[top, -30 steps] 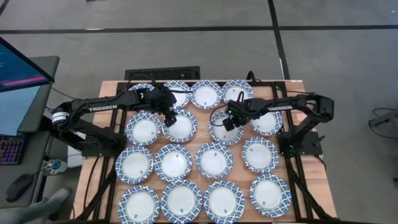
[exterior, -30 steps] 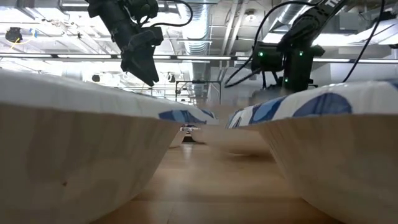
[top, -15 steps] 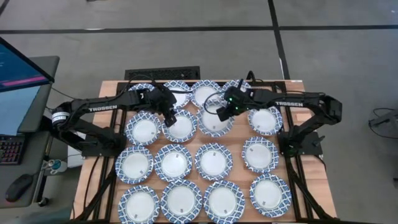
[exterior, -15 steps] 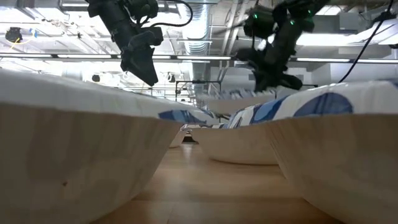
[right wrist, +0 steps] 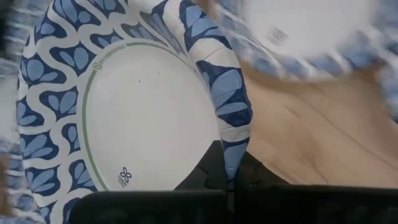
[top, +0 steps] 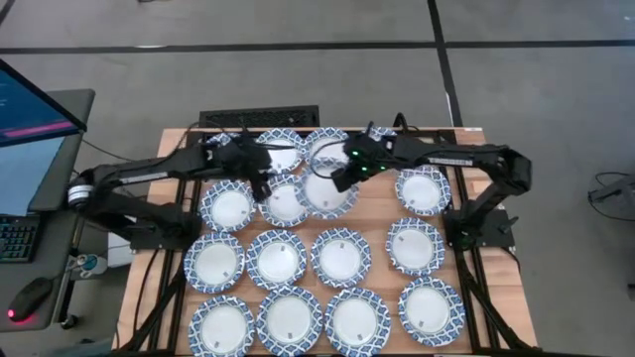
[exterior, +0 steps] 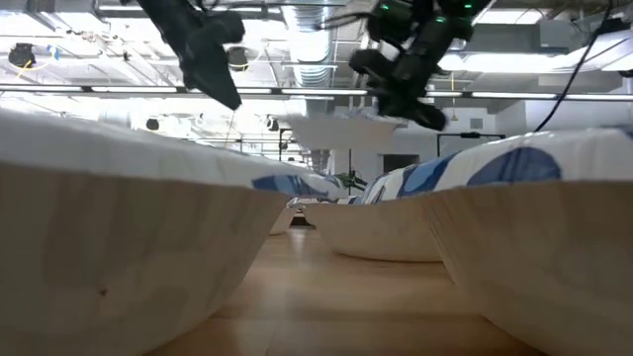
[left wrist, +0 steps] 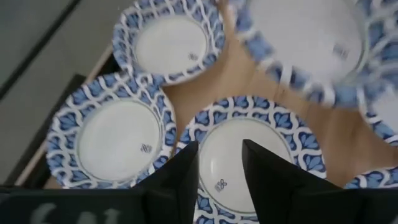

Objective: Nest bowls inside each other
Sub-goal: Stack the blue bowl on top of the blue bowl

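Several identical bowls with white centres and blue-patterned rims sit upright in rows on the wooden table [top: 382, 220]. My right gripper [top: 342, 178] is above the second row from the far edge, shut on one bowl [top: 325, 192] that shows in the air in the low view [exterior: 341, 129]. My left gripper [top: 260, 184] hovers open over the neighbouring bowl [top: 285, 203] without touching it. In the left wrist view its fingers [left wrist: 219, 148] stand above that bowl [left wrist: 255, 155]. My right gripper pinches the held bowl by its patterned rim [right wrist: 233, 146], on the side toward the table's right, with the rim passing between the two fingers. The fingers [exterior: 396, 99] slant down from above and from the right. The bowl is lifted clear and roughly level.
Bowls cover most of the table in a tight grid, rims nearly touching, with thin strips of bare wood between them. A spot of bare wood [top: 375, 203] shows right of the held bowl. A monitor [top: 30, 129] and desk stand beyond the table's left edge.
My right gripper lifted its bowl off the table and carried it left and slightly toward the far edge, next to the bowl under my left gripper. My left gripper rose a little and shifted slightly left, staying open.
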